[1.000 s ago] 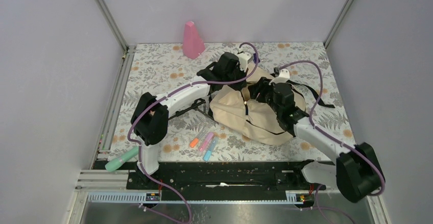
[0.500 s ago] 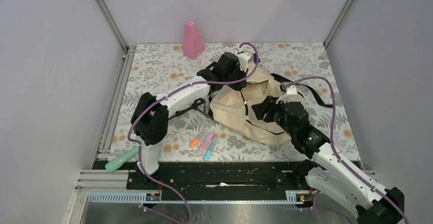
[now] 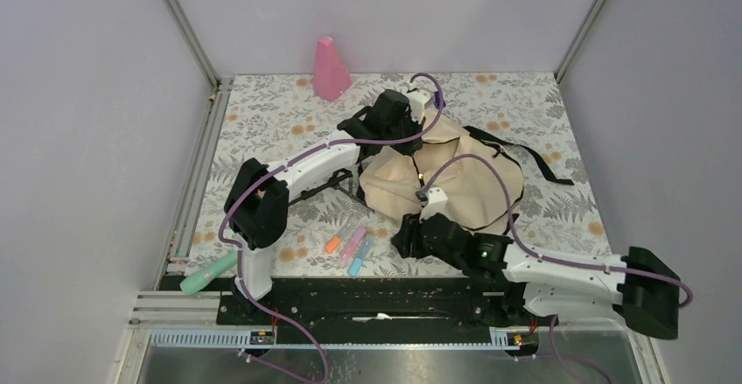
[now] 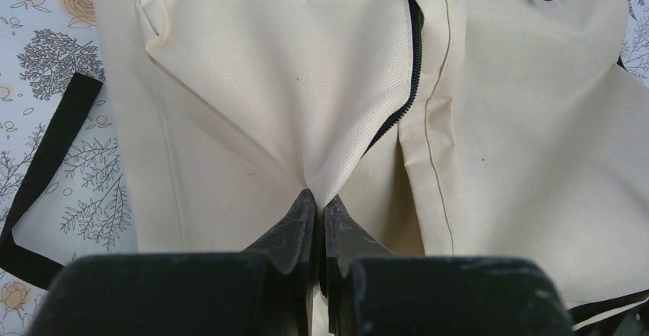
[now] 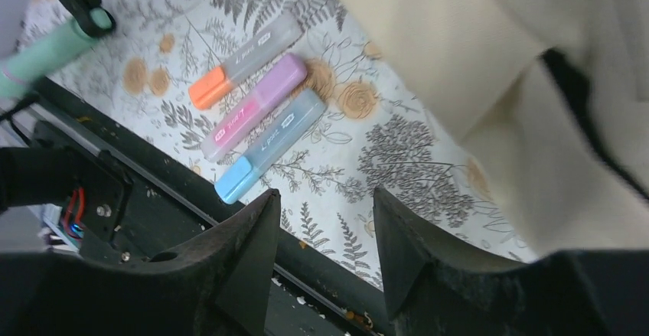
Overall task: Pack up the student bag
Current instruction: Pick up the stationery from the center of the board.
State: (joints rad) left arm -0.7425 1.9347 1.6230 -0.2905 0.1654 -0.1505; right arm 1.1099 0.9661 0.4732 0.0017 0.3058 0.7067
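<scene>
**A:** Position of the bag?

**B:** The large, soft cream fabric student bag (image 3: 459,183) with black straps lies slumped mid-table on the floral-print table cover (image 3: 262,122). The left gripper (image 4: 317,202) is clenched on a pinch of its front panel, tenting the cloth up beside the black zipper (image 4: 413,53).

**A:** And the right side?

**B:** The right gripper (image 5: 325,202) is released, with nothing between its fingers. It is low over the table's near edge, next to the bag's near corner. Ahead of it, three capped highlighters lie side by side: orange (image 5: 245,59), pink-purple (image 5: 256,106), blue (image 5: 272,145).

**A:** Notes for the pick?

**B:** My judgement only. The barrels lie close together, so a careless close may catch two.
- Take the blue one first, since it is outermost and nearest the jaws.
- Turn the wrist so the fingers straddle its barrel crosswise.
- Descend at mid-length.
- The left pinch should hold the flap high.

I cannot tell how wide the zipper mouth gapes.
</scene>
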